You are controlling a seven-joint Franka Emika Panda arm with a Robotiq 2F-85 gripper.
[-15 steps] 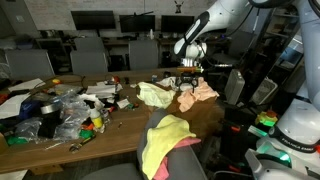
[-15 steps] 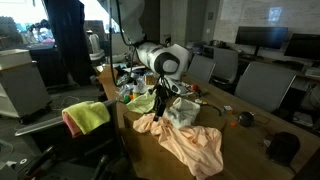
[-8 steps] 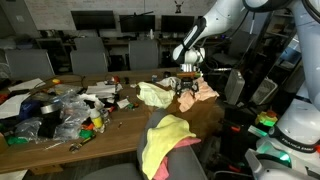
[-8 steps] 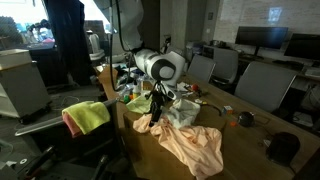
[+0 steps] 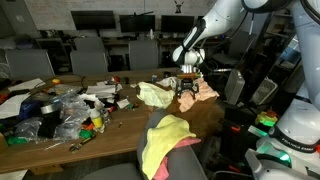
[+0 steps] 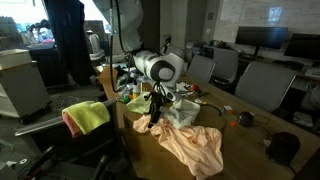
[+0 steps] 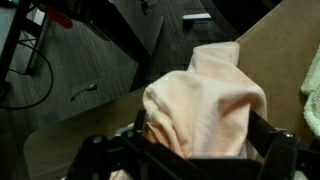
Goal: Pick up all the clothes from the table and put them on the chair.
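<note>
Peach cloth (image 7: 205,100) lay under gripper (image 5: 187,93) at table (image 5: 125,122) right end.
Grasping step: jaws stood wide astride it; next needed pinch, lift, carry to chair (image 5: 188,143).

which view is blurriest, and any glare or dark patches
Exterior views: softest overall; in the wrist view the peach cloth's folds are clear, and the hand at the bottom is dark and out of focus. In an exterior view, a bright patch at the top is blown out. In an exterior view, the room is dim, yet the yellow cloth reads clearly.
</note>
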